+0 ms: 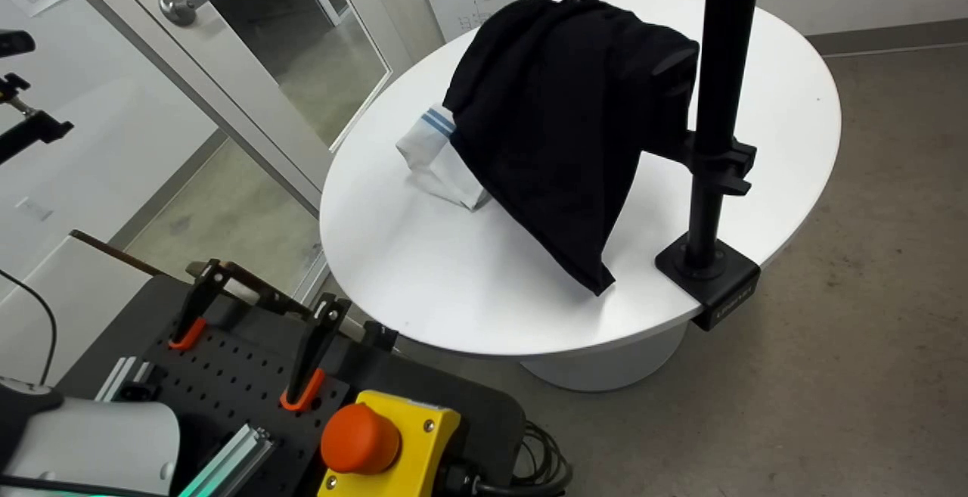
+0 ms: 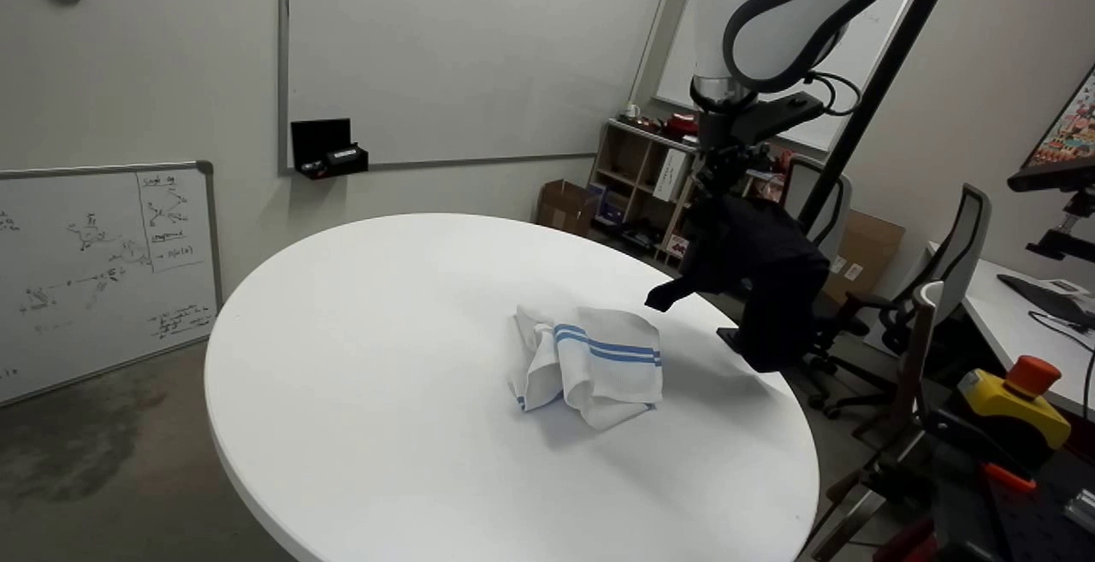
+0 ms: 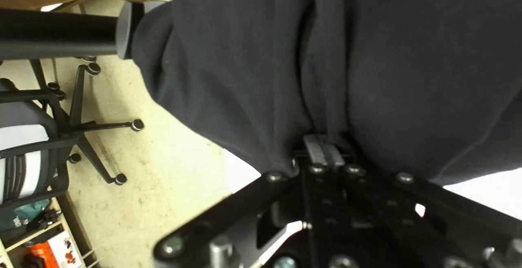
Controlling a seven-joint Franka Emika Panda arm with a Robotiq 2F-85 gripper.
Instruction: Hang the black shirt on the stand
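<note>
Black shirt (image 1: 556,119) suspended from the hand (image 3: 325,152) near the edge of a round white table (image 2: 342,357). The hand points downward, its two fingertips (image 3: 315,150) drawn close and pinching the shirt; in the wrist view, folds run outward from the grip. To me, standing in the room, the shirt hangs just beside the upright black stand (image 1: 720,96), whose square foot (image 1: 722,283) is fixed at the table's edge and projects past it. Shirt and bracket (image 1: 722,168) overlap — black upon black — so I cannot tell whether the one bears the other. A narrow end (image 2: 671,295) of the shirt juts inward over the table in an exterior view. White towel (image 2: 612,365), blue-striped, lies crumpled on the table, inside the edge and apart from the stand. The white robot arm (image 2: 787,36) stands above the shirt. Beyond the table's edge, a yellow box (image 1: 423,436) with an orange-red button (image 1: 359,438) appears in both exterior views; also beyond the edge, a whiteboard (image 2: 103,263) bearing handwritten marks stands low.
</note>
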